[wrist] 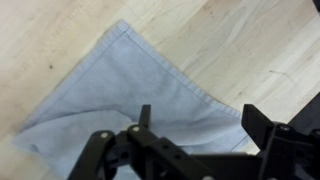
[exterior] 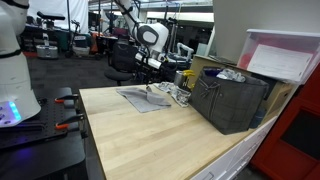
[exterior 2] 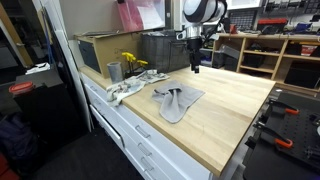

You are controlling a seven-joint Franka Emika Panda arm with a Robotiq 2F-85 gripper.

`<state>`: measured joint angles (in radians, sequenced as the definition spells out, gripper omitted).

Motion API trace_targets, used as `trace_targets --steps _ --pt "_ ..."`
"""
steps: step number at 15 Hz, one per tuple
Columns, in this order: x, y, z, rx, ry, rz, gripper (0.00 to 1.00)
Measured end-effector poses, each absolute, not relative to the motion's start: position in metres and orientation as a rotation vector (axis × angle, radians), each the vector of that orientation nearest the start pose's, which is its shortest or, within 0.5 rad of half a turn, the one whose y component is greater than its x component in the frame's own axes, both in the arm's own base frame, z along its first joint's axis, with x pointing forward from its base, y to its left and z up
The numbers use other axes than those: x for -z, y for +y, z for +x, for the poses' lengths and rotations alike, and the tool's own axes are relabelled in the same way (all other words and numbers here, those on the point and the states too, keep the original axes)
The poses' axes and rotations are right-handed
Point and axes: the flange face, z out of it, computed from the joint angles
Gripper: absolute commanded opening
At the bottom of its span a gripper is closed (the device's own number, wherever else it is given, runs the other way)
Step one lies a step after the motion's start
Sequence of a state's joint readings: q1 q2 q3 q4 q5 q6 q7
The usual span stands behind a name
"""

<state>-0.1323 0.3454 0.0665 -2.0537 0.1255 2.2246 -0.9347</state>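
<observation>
A grey-blue cloth (wrist: 120,90) lies crumpled on the wooden tabletop (wrist: 230,40), with one corner pointing away from me. It shows in both exterior views (exterior: 140,98) (exterior 2: 178,100). My gripper (wrist: 200,112) hangs a little above the cloth's edge, its jaws wide apart with nothing between them. The left fingertip is over the fabric and the right one over its hem near bare wood. In both exterior views the gripper (exterior: 150,72) (exterior 2: 194,66) points straight down over the cloth, clear of it.
A dark grey crate (exterior: 232,98) (exterior 2: 165,50) stands at the table's back. Beside it are a metal cup (exterior 2: 114,71), a yellow item (exterior 2: 130,61) and pale rags (exterior 2: 130,86). A clear bin (exterior: 282,55) sits above the crate. Clamps (exterior: 66,100) grip a table edge.
</observation>
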Motion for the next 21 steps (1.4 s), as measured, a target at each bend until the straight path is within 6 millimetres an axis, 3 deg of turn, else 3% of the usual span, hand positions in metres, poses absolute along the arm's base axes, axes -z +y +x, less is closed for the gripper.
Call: trace_targets --steps 2,5,14,15,17,21 --pt "-0.251 -0.061 0.575 -0.110 -1.025 -2.798 1.00" --pt "-0.230 -0.079 0.577 -0.089 -0.912 -2.861 1.00" --pt "-0.127 -0.084 0.580 -0.149 -0.657 -3.021 0.99" --pt "-0.119 -0.086 0.581 -0.165 -0.632 -3.033 0.74" --pt "-0.107 -0.087 0.585 -0.185 -0.589 -3.054 0.71" --pt "-0.104 -0.087 0.592 -0.187 -0.522 -3.078 0.41"
